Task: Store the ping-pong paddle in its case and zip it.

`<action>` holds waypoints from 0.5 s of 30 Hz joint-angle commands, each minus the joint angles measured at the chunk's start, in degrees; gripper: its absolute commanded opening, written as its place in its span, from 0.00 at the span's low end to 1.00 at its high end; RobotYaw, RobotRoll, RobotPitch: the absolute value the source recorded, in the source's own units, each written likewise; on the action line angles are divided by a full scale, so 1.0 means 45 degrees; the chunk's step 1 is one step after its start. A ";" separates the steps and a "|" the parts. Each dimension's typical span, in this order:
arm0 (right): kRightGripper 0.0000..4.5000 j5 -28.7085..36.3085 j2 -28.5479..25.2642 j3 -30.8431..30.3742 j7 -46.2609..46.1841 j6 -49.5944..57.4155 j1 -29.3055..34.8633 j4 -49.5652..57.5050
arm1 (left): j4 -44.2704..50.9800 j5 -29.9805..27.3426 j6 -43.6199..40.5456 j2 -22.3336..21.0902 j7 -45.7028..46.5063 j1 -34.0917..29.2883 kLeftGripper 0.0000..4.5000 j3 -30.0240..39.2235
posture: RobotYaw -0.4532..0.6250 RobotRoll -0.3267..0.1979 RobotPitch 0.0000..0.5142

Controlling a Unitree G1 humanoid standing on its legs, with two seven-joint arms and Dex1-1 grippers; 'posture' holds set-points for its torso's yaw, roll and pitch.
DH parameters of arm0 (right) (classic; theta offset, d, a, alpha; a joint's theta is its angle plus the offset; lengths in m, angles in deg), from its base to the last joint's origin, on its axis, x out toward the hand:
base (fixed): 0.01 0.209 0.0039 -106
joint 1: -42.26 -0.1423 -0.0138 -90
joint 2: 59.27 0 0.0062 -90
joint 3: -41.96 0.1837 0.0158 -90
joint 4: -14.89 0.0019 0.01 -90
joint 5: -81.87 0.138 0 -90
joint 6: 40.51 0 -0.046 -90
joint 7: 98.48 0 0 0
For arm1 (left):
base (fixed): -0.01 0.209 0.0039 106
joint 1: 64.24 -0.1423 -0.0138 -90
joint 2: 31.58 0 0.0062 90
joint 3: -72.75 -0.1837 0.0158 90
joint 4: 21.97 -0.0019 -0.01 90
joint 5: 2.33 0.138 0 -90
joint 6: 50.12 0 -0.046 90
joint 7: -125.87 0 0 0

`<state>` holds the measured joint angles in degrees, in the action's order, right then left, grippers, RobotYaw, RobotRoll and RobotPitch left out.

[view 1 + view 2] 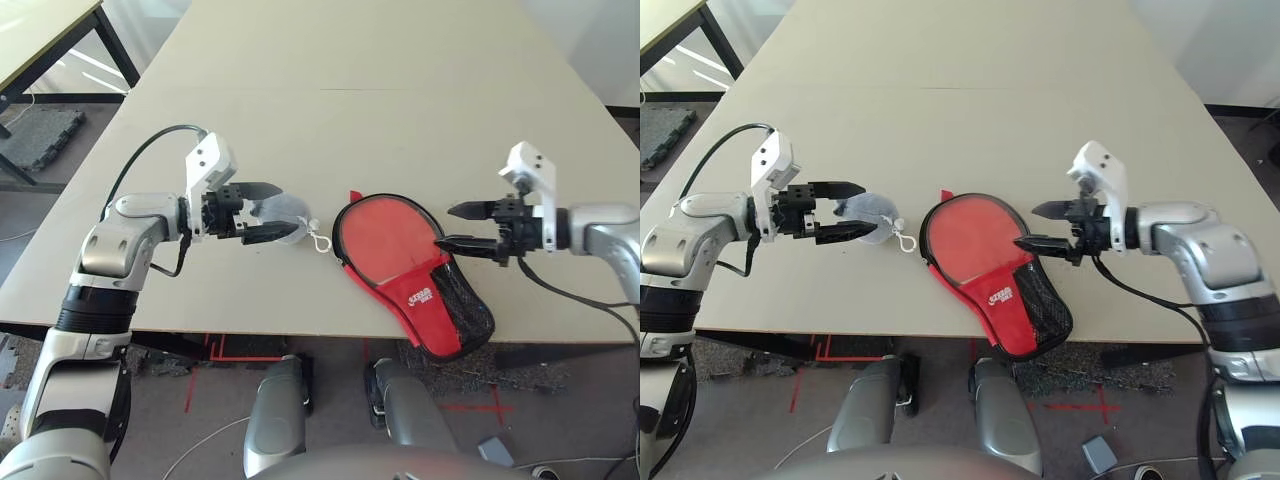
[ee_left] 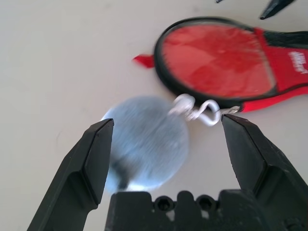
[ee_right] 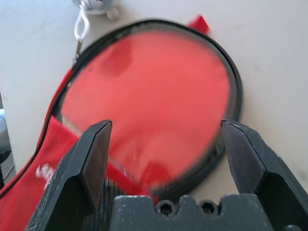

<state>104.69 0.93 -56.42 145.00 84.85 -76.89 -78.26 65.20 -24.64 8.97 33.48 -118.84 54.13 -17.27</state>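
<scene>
Near the bench's point(image 1: 400, 90) front edge lies the case point(image 1: 415, 275), narrow end toward five o'clock over the edge. At its three o'clock, the right gripper point(image 1: 462, 227) gapes wide; at nine o'clock, the left gripper point(image 1: 268, 212) spreads wide around a grey lump point(image 1: 285, 212).

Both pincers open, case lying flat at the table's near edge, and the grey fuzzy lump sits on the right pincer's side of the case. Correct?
One thing is off: the grey lump lies on the left pincer side of the case, between that pincer's open fingers, as the left eye view shows. The rest holds: the right pincer is open too, and the case lies flat at the table's near edge.
</scene>
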 commanded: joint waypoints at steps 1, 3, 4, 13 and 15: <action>1.00 -0.0826 0.0303 -0.0748 0.0510 -0.0824 -0.0324 -0.0786 | 0.0370 -0.0111 -0.0333 -0.0125 0.0374 -0.0251 1.00 0.0217 | 0.58 0.62 0.33; 1.00 -0.1057 0.0565 -0.0931 0.0672 -0.1017 -0.0546 -0.1231 | 0.0356 0.0038 -0.0536 -0.0212 0.0713 -0.0445 1.00 0.0225 | 0.59 0.62 0.34; 1.00 -0.1158 0.0677 -0.0985 0.0736 -0.1100 -0.0627 -0.1424 | 0.0299 0.0134 -0.0616 -0.0235 0.0892 -0.0512 1.00 0.0219 | 0.59 0.62 0.34; 1.00 -0.2387 0.1276 -0.1382 0.1025 -0.2239 -0.0823 -0.2860 | -0.0217 0.0564 -0.0580 0.0218 0.1974 -0.0421 1.00 -0.0051 | 0.62 0.62 0.35; 1.00 -0.2622 0.1356 -0.1397 0.1011 -0.2436 -0.0839 -0.3033 | -0.0276 0.0629 -0.0579 0.0305 0.2048 -0.0320 1.00 -0.0121 | 0.62 0.62 0.34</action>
<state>94.55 6.63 -61.19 149.40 74.36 -80.95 -90.22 64.77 -22.49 6.70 34.54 -110.08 52.20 -16.79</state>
